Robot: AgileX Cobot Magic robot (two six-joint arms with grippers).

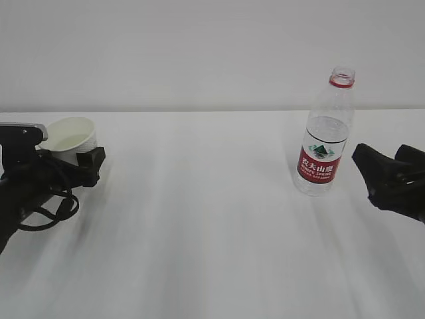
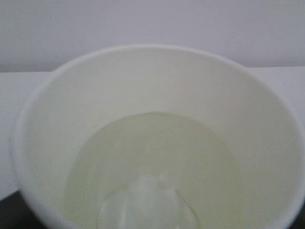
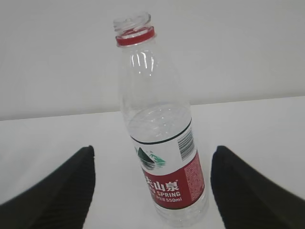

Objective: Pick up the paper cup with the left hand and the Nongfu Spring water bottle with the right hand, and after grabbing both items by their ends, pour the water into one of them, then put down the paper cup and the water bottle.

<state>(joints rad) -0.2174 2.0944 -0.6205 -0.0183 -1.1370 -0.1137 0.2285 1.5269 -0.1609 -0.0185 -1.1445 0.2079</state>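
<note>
Exterior view first, from my left side: the left hand [image 1: 80,163] sits low at the table's left edge with the paper cup [image 1: 70,138] right at its fingertips, one black finger in front of the cup's lower wall. I cannot tell from here whether the pads touch the wall, nor whether the jaws stand wide or lie against it. Through the left wrist camera the cup [image 2: 157,143] fills the frame, mouth towards the lens, with the water [image 2: 157,167] pooled in its bottom; only dark slivers show at the lower corners.

Moving right, the table [image 1: 212,232] between the arms is bare white. The Nongfu Spring water bottle [image 1: 325,136] stands upright, uncapped, just ahead of the right hand [image 1: 388,176], which is clear of it. In the right wrist view the bottle [image 3: 159,133] is centred between the two black fingers [image 3: 57,191], apart from both: that gripper is open and holds nothing.

I judge the pour still to come and the left hand's grasping of the cup as the step in hand. To do it well I would confirm the cup sits flat, keep the left jaws wide, and go straight in along the approach line so no finger drags the light cup. The same applies on the right, going in without knocking the bottle.
</note>
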